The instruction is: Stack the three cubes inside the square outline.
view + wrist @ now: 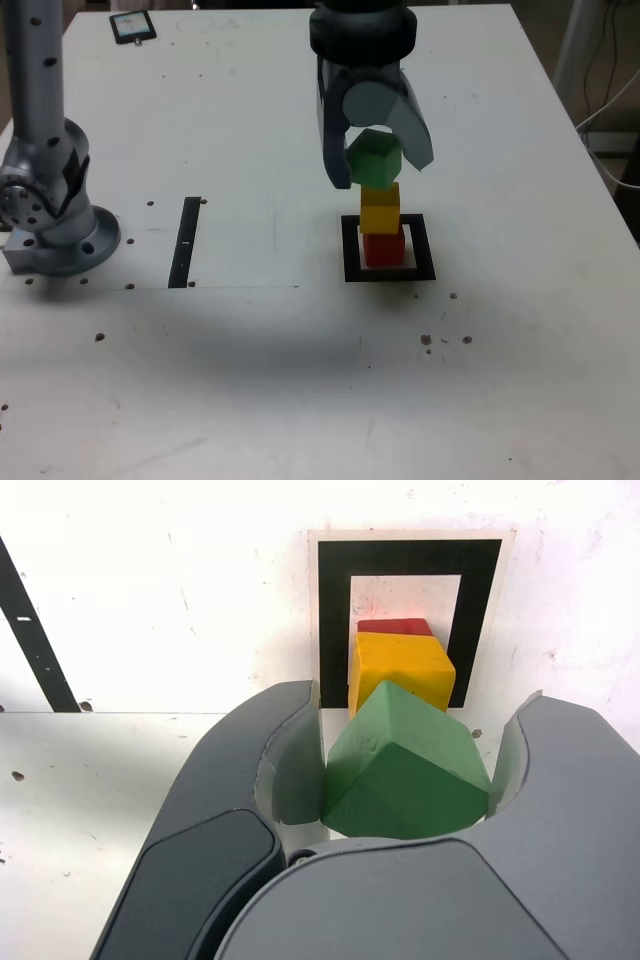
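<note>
My gripper (378, 172) is shut on the green cube (374, 160), which sits turned at an angle between the jaws. Directly below it the yellow cube (380, 208) rests on the red cube (383, 247), and both stand inside the square outline (390, 272). I cannot tell whether the green cube's underside touches the yellow one or hangs just above it. In the wrist view the green cube (405, 770) fills the gap in the gripper (410, 708). Past it are the yellow cube (400, 668), a sliver of the red cube (395, 626) and the square outline (335, 610).
A narrow black strip (186, 243) lies on the white table at the exterior view's left, near the arm's grey base (55, 215). A small dark device (132, 26) lies at the far left corner. Cables hang off the table's right edge (600, 110).
</note>
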